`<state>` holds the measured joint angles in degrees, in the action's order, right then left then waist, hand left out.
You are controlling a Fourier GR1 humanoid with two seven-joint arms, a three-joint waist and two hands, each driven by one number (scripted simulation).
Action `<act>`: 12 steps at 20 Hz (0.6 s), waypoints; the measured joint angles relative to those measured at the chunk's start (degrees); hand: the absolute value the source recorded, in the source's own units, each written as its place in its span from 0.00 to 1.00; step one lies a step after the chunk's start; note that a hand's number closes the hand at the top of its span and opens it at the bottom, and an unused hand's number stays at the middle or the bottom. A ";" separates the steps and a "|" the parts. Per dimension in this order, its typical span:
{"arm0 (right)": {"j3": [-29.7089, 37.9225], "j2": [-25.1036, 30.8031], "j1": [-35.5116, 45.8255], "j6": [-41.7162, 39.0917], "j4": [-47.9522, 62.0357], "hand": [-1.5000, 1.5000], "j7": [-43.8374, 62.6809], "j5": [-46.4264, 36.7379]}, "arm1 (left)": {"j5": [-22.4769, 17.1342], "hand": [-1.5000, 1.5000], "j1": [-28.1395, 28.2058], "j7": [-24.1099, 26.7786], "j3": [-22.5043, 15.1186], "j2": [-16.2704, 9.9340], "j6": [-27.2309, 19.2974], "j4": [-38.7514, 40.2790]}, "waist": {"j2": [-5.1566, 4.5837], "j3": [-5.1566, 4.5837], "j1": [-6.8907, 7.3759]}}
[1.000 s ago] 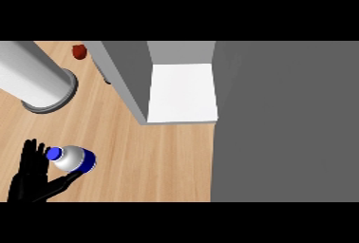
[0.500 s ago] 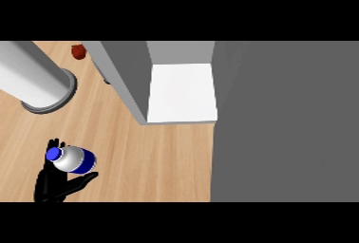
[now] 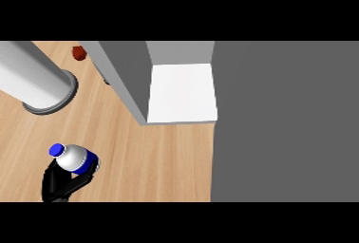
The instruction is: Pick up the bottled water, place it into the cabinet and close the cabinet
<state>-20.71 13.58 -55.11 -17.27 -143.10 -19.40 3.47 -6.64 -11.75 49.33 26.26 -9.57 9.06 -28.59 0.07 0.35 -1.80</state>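
Across the whole right side, from twelve round to five o'clock, runs a broad dark grey surface, the largest thing in the head view; what it belongs to cannot be told. Left of it lies the wooden counter, filling the view from about six to eleven o'clock. At twelve o'clock stands the cabinet, grey-walled, with a white panel showing just right of its long grey side. At ten o'clock a big grey cylinder slants in from the upper left edge and ends in a darker ring on the wood. At eight o'clock sits the bottled water, white-bodied with a blue cap pointing toward ten o'clock, well apart from the cabinet. Just below it, the left hand comes up from the lower edge, its black fingers curled about the bottle's lower part. At eleven o'clock, beside the cabinet's far corner, lies a small red object.
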 measured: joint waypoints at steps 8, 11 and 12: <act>-0.29 1.15 -1.50 0.23 0.17 0.00 -1.36 -0.49 | 9.50 1.00 -2.53 8.71 -7.84 1.45 -3.52 1.76 | 0.12 0.00 -0.38; -0.67 1.37 -2.43 0.43 0.08 0.00 -1.91 -0.58 | 12.90 1.00 -2.57 9.96 -11.24 3.03 -4.62 1.01 | 0.19 -0.01 0.04; -0.97 1.04 -2.22 0.87 0.15 0.00 -1.86 -0.66 | 13.56 1.00 -2.70 10.33 -11.90 3.36 -4.76 1.15 | 0.18 0.00 0.20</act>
<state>-21.68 14.62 -57.34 -16.41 -142.95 -21.26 2.80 6.92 -14.45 59.66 14.35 -6.22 4.30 -27.43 0.25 0.34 -1.60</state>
